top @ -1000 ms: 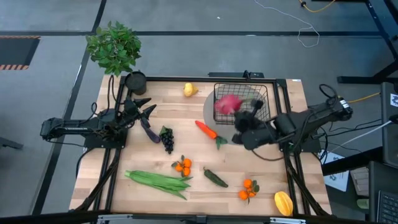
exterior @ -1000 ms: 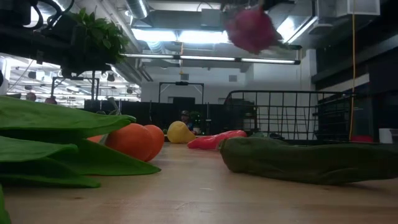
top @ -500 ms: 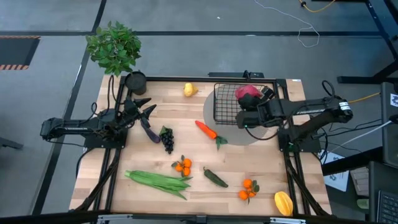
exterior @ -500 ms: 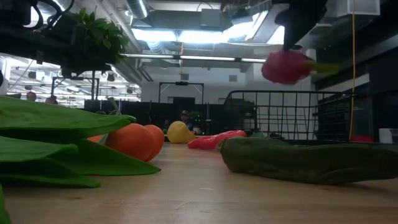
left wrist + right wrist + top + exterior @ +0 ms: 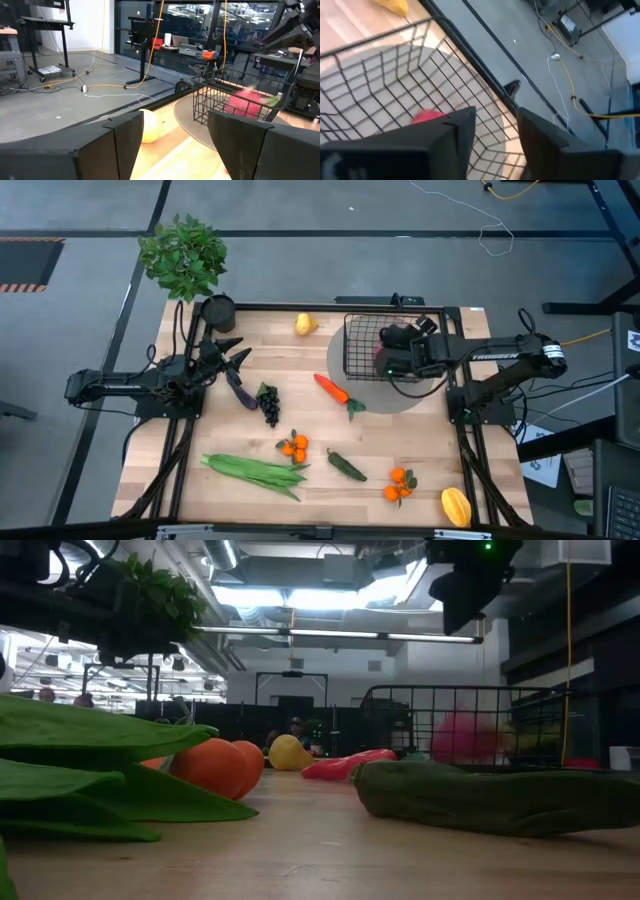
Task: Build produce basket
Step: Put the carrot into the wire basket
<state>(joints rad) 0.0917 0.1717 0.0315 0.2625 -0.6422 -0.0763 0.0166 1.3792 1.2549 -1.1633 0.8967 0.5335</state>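
Note:
The black wire-mesh basket (image 5: 362, 348) stands on a grey round mat at the table's far right. A pink dragon fruit (image 5: 244, 104) is inside it, blurred in the low view (image 5: 462, 737) and partly seen past my right fingers (image 5: 427, 116). My right gripper (image 5: 388, 342) hangs open above the basket's inside, slanting down, with nothing between its fingers (image 5: 492, 131). My left gripper (image 5: 232, 358) waits open at the table's left, level, beside the purple eggplant (image 5: 238, 388). The other produce lies loose on the wooden table.
On the table lie a pear (image 5: 305, 324), carrot (image 5: 332, 388), dark grapes (image 5: 269, 403), green beans (image 5: 255, 471), a green pepper (image 5: 346, 466), two orange clusters (image 5: 294, 446) (image 5: 400, 483) and a starfruit (image 5: 456, 506). A potted plant (image 5: 183, 255) and black cup (image 5: 218, 310) stand far left.
My right gripper has swung toward the table's far edge with the dragon fruit, sunk a little over the basket and tipped downward. It has then opened and let go. The dragon fruit has dropped from above the basket's rim into the basket.

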